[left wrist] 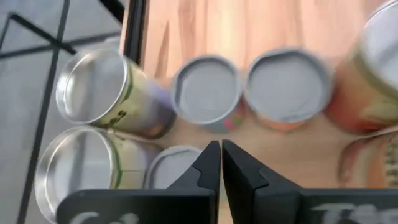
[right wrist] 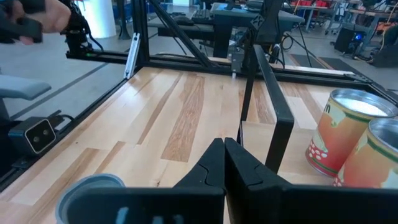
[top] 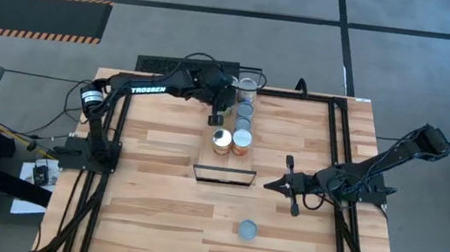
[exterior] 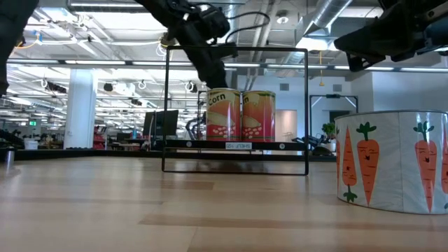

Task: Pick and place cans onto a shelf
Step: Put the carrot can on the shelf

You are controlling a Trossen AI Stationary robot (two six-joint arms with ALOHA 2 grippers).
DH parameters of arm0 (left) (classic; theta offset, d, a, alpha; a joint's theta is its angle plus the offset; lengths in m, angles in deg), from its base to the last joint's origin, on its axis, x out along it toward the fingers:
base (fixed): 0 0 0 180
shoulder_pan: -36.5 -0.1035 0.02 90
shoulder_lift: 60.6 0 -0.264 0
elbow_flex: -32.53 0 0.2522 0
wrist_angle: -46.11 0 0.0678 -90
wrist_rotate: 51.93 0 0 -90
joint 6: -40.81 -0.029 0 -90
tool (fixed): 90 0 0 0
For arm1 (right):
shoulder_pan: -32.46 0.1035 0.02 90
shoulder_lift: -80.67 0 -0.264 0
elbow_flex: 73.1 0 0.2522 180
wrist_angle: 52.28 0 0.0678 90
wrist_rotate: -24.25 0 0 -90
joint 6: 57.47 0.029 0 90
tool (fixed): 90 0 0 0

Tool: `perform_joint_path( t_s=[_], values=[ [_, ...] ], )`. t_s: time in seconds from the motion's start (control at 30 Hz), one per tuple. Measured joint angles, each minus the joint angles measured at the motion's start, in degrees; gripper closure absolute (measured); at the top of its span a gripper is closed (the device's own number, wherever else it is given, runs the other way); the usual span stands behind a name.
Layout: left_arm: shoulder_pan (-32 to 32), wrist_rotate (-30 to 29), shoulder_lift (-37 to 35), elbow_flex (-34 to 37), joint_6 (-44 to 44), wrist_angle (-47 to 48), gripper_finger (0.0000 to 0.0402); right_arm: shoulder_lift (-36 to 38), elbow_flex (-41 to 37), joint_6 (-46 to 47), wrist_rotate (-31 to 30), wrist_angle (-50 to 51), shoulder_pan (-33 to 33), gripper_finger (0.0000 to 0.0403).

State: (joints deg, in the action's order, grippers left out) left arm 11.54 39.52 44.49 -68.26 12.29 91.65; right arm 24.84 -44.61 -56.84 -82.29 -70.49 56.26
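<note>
**Seven shelved, one can left on the table**

High view: my left gripper point(top: 216, 121) hung shut and empty over the cans point(top: 243, 125) on the shelf point(top: 224, 161); the last can point(top: 248, 229) sat well apart.

Right wrist view: my right gripper point(right wrist: 224, 148) was pinched empty. I judged the next move its: open, reach that can point(right wrist: 89, 194).

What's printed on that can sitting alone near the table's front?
Orange carrots on white can, clearest in low view.
</note>
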Motion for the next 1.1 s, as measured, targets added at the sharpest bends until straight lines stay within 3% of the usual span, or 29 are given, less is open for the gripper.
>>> perform_joint_path(
  t_s=[0.13, 0.37, 0.53, 0.83, 1.1],
  values=[
    [0.67, 0.73, -5.27, 7.92, 2.63, -9.00, 0.0397, 0.00, -0.01, -0.01, -0.07, 0.00, 1.22, 0.0391],
    [3.51, 0.86, -19.70, 28.55, 10.83, -26.72, 0.0397, -0.05, 0.29, 1.64, -3.83, 0.61, 2.46, 0.0391],
    [8.15, 1.03, -31.45, 42.61, 17.82, -36.50, 0.0397, -2.31, 6.85, 5.28, -7.20, 11.84, 4.87, 0.0391],
    [16.83, -3.16, -50.80, 61.52, 25.31, -47.12, 0.0397, -18.96, 21.59, 19.26, -12.02, 28.49, 16.49, 0.0359],
    [20.51, -3.96, -59.80, 69.01, 26.84, -49.35, 0.0397, -35.39, 37.14, 24.90, -11.69, 41.40, 20.96, 0.0273]
  ],
)
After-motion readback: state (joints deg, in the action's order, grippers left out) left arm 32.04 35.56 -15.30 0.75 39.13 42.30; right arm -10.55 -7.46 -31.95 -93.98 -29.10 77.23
